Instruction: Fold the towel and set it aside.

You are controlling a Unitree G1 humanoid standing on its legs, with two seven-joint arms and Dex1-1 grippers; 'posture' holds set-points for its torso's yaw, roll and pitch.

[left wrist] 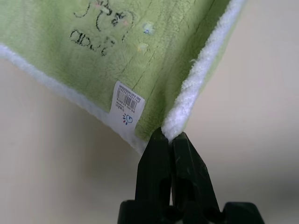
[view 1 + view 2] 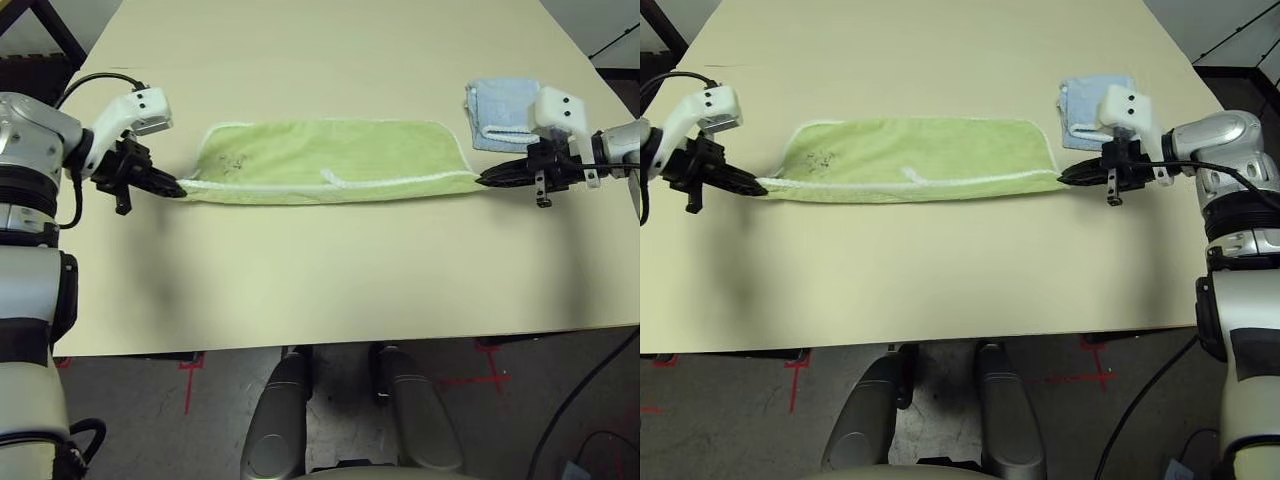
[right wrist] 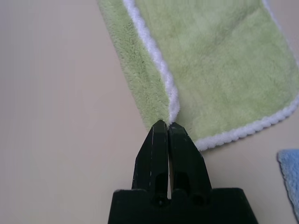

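The light green towel (image 2: 330,160) lies folded lengthwise into a long band across the middle of the table, white edging along its near side and a small white loop (image 2: 335,180) near the centre. My left gripper (image 2: 178,189) is shut on the towel's left near corner (image 1: 172,130), beside the white label (image 1: 127,105) and the dark embroidered drawing (image 1: 96,28). At the opposite end, my right gripper (image 2: 482,179) is shut on the right near corner (image 3: 172,114). The band is stretched between both grippers.
A smaller light blue folded towel (image 2: 497,112) lies just behind my right gripper, close to the green towel's right end. The tan table (image 2: 320,290) has open surface in front of and behind the towel. Its near edge runs below the band.
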